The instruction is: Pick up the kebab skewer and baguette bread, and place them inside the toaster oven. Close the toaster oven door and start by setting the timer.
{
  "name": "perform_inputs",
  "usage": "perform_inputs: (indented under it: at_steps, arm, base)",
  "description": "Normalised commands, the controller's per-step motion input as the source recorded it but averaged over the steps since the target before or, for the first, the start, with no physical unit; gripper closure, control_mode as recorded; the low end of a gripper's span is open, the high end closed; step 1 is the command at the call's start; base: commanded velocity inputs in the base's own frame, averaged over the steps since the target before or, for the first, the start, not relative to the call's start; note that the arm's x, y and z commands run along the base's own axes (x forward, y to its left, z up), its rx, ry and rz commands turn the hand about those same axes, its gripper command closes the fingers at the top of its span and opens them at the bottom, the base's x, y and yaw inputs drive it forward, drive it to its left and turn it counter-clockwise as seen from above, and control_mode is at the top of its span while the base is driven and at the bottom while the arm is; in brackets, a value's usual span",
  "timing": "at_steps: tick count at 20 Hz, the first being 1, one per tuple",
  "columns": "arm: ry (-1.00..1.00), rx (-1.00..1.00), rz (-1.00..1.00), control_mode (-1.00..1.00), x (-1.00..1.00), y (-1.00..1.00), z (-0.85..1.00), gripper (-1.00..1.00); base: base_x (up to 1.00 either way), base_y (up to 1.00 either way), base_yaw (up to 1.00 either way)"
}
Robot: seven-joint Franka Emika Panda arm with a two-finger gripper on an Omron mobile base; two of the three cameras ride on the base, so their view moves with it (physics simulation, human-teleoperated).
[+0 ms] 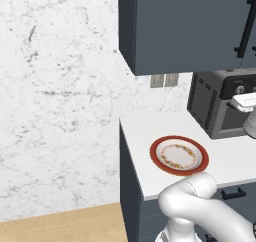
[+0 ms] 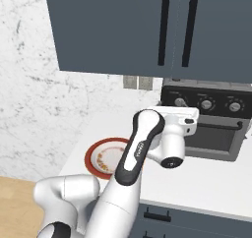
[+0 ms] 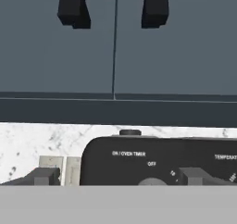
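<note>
From the left base view, the toaster oven (image 1: 220, 103) is sitting at the back right of the white bench (image 1: 145, 136), its perforated vented side facing left. A red-rimmed plate (image 1: 179, 155) is lying on the bench in front and to the left of it, well apart from it and carrying no food. The white hand is reaching in at the right edge, level with the oven's upper front. Grey wall cabinets (image 1: 190, 26) are hanging above, and an outlet plate (image 1: 164, 80) is showing on the marble wall beneath them.

From the right base view, the arm is rising from the lower left and bending so that the hand is pointing at the oven's black control strip (image 2: 206, 103) with its three knobs. The toaster oven door (image 2: 211, 136) is standing closed (its black bar handle running across the top of the dark window). The plate is lying left of the arm, partly hidden by it.

In the hand view, the end effector (image 3: 118, 177) is standing released, its two dark fingertips (image 3: 42, 177) spread wide with nothing between them. The control strip is lying just ahead, its ON/OVEN TIMER label and OFF mark readable, with the cabinet doors above.
</note>
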Motion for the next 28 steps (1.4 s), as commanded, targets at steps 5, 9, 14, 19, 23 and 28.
perform_inputs:
  at_steps: [5,9,14,19,23,28]
  arm:
    - [0.0,0.0,0.0,-1.0,0.1,-0.12,0.0,-1.0]
    - [0.0,0.0,0.0,-1.0,0.06,-0.22,0.0,-1.0]
    - [0.0,0.0,0.0,-1.0,0.07,-0.29,0.0,-1.0]
    - [0.01,0.0,0.0,-1.0,0.13,-0.31,0.0,-1.0]
    - [0.01,0.0,0.03,-1.0,0.12,-0.05,0.0,-1.0]
    - [0.0,0.0,0.05,-1.0,0.01,0.0,0.0,-1.0]
  base:
    - [0.0,0.0,0.0]
    - [0.0,0.0,0.0]
    - [0.0,0.0,0.0]
    - [0.0,0.0,0.0]
    - [0.0,0.0,0.0]
    - [0.0,0.0,0.0]
